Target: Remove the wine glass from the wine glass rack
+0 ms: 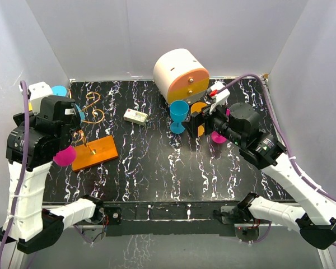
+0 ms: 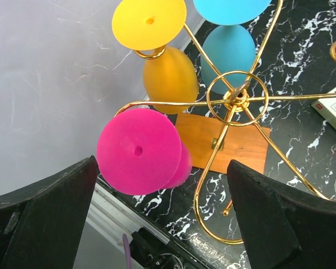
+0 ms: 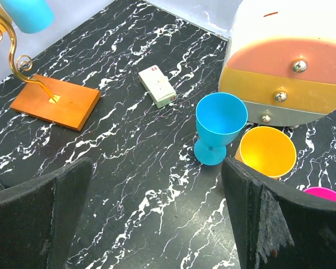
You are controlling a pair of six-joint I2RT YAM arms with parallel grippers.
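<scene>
Approach step: left gripper (image 2: 162, 162) jaws wide, empty — pink wine glass (image 2: 139, 150) hangs inverted on the wine glass rack (image 2: 237, 100) just ahead of them. Next: advance, close, unhook it. Right gripper (image 3: 157, 162) jaws wide too.

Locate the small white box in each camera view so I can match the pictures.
Top external: the small white box lies upper middle, right of and behind the orange base plate.
Left wrist: the box sits at the right edge, partly cut off.
Right wrist: the box is upper middle, right of the plate.
Shared landmark: the rack's orange base plate, visible in all three views.
</scene>
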